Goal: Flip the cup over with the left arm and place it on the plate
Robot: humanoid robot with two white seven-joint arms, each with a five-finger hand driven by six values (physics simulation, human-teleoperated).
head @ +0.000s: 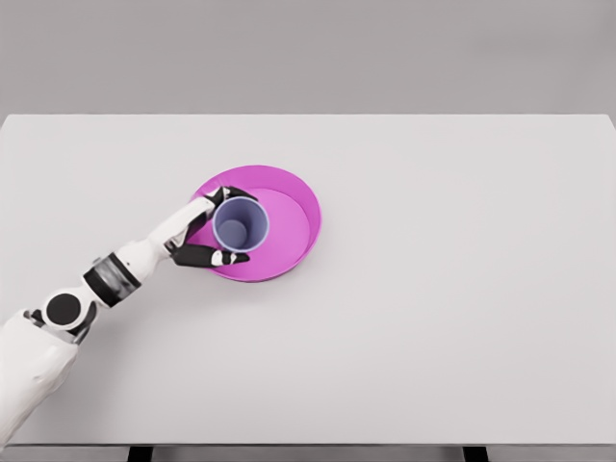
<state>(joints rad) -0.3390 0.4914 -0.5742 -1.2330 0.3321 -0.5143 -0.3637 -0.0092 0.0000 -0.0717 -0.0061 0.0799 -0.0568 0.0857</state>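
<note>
A: What was seen at the left of the white table (462,318)?

B: The left arm was seen entering from the lower left, stretched toward two o'clock. The left hand (214,231) was closed around the cup (241,223), with dark fingers (212,256) wrapped along its near side and others placed at its far edge. No right arm was in view.

A: And where was the cup found?

B: It was held over the left part of the magenta plate (289,217), mouth upward, so its hollow interior was shown to the camera. Whether its base was already resting on the plate could not be told from above (the hand hid the contact).

A: How was the cup judged to handle?

B: It was taken for a light, stiff, thin-walled tumbler, probably smooth and somewhat slippery. A grip around the side wall, thumb opposed to fingers, was thought soundest; a pinch on the rim alone would be tipped easily.

A: What was judged to remain?

B: The flip appeared done. Only a gentle release was considered left, with the fingers opened evenly so the light cup would not be dragged toward nine o'clock.
</note>
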